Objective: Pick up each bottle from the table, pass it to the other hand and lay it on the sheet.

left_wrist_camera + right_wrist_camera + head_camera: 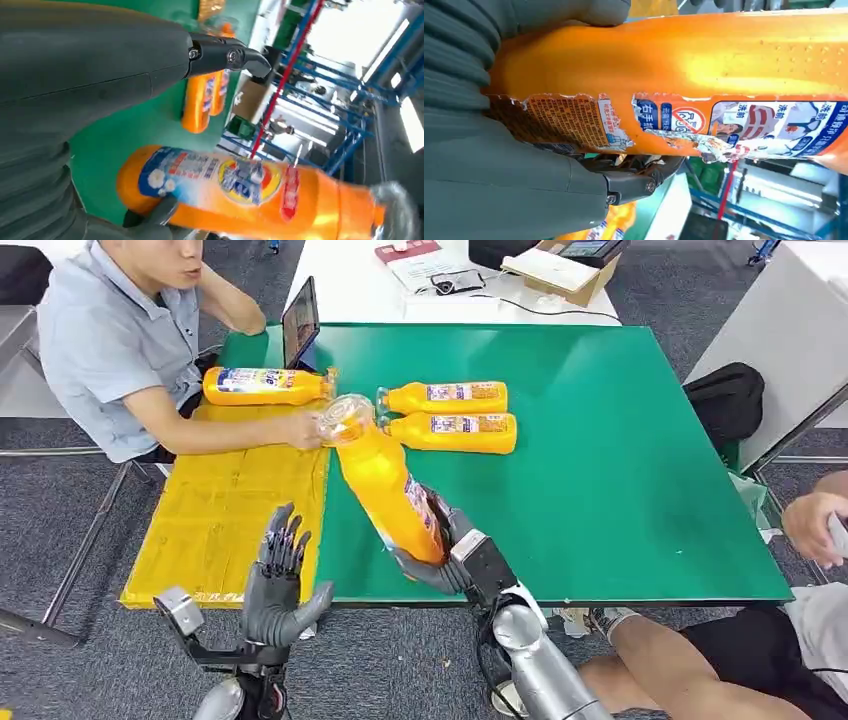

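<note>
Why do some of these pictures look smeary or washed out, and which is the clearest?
Head view is the sharpest, evenly lit, with mild sheen on the green table. Left wrist view: the held bottle is blurred, especially at its cap end, and the background windows are blown out white. Right wrist view: the bottle is close and soft, with a bright glare patch on its orange side.

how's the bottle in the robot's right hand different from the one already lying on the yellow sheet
The held bottle is off the table, tilted with its cap end up and away from the robot, gripped by the right hand; the bottle on the yellow sheet lies flat on its side. The held bottle's label is torn and peeling in the right wrist view; the sheet bottle's label looks intact. A person's hand is at the held bottle's cap end. Both are orange with clear caps.
</note>
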You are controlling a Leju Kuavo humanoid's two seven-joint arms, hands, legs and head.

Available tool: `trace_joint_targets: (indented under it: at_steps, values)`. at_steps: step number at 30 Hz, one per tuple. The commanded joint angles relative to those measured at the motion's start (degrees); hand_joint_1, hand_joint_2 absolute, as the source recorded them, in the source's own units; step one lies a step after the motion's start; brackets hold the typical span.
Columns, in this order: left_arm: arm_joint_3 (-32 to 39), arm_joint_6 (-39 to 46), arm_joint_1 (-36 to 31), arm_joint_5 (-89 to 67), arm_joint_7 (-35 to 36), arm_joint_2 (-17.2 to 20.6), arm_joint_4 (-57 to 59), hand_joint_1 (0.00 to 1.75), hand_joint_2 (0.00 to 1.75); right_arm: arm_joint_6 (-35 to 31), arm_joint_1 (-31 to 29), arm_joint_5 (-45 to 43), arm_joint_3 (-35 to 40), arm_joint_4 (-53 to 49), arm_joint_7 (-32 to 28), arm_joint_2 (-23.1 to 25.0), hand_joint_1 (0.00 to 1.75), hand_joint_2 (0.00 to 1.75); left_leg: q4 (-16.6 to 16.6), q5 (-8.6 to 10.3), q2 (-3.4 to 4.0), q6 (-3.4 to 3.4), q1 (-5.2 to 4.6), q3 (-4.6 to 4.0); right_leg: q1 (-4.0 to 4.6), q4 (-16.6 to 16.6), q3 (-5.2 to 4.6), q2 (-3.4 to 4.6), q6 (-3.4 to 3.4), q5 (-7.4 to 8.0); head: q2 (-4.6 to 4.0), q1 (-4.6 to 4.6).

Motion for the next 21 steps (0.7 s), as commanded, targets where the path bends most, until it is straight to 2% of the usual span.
trace_joint_targets:
  at_steps: [1, 6, 10, 13, 15, 17, 21]
  values:
    - [-3.85, 2.04, -0.57, -7.35, -1.88, 2.04, 0.10, 0.00, 1.75, 0.83, -4.56, 3.45, 1.42, 5.28, 0.28, 0.36, 1.75, 1.75, 0.00, -0.20, 0.11, -0.08, 0.03, 0.42, 0.04, 0.01, 0.37, 0.12, -0.15, -0.16, 0.00, 0.00]
    - [-3.72, 2.07, -1.11, -7.44, -1.88, 1.85, 0.31, 0.00, 1.75, 0.80, -4.87, 3.65, 1.77, 5.93, 0.27, 0.81, 1.75, 1.75, -0.01, -0.12, 0.09, -0.07, 0.03, 0.26, 0.04, 0.01, 0.25, 0.10, -0.12, -0.09, 0.00, 0.02]
    - [-3.75, 2.41, -3.17, -8.46, -1.79, 1.09, 2.38, 0.00, 1.75, 1.49, -6.93, 8.06, 6.99, 10.70, 0.25, 1.80, 1.75, 1.75, -0.02, -0.12, 0.14, -0.07, 0.02, 0.30, 0.03, 0.00, 0.27, 0.14, -0.13, -0.08, 0.00, 0.02]
    - [-4.18, 2.08, -4.00, -8.61, -1.40, 1.05, 2.88, 0.00, 1.75, -0.88, -8.03, 11.77, 10.19, 13.42, -0.61, 2.85, 1.75, 1.75, -0.02, -0.18, 0.22, -0.10, 0.04, 0.44, 0.05, 0.02, 0.37, 0.22, -0.17, -0.12, 0.00, 0.02]
    - [-4.18, 2.08, -4.00, -8.61, -1.40, 1.05, 2.88, 0.00, 1.75, -0.88, -8.03, 11.77, 10.19, 13.42, -0.61, 2.85, 1.75, 1.75, -0.05, -0.05, 0.08, -0.06, 0.03, 0.18, 0.04, -0.03, 0.16, 0.08, -0.09, -0.03, -0.02, 0.02]
    - [-4.60, 0.67, -4.65, -7.69, 0.07, 1.27, 3.72, 0.00, 1.75, -2.07, -8.42, 13.65, 11.77, 14.07, -1.65, 2.66, 1.75, 1.75, -0.03, -0.16, 0.07, -0.10, 0.06, 0.43, 0.07, -0.01, 0.41, 0.08, -0.16, -0.15, 0.00, 0.00]
    - [-4.58, -5.21, -6.60, -0.55, 3.92, 1.43, 6.96, 0.00, 1.75, -4.04, -8.47, 16.18, 14.48, 15.80, -3.44, 3.19, 1.75, 1.75, -0.06, -0.05, 0.05, -0.05, 0.03, 0.22, 0.03, -0.04, 0.21, 0.05, -0.08, -0.05, 0.00, 0.02]
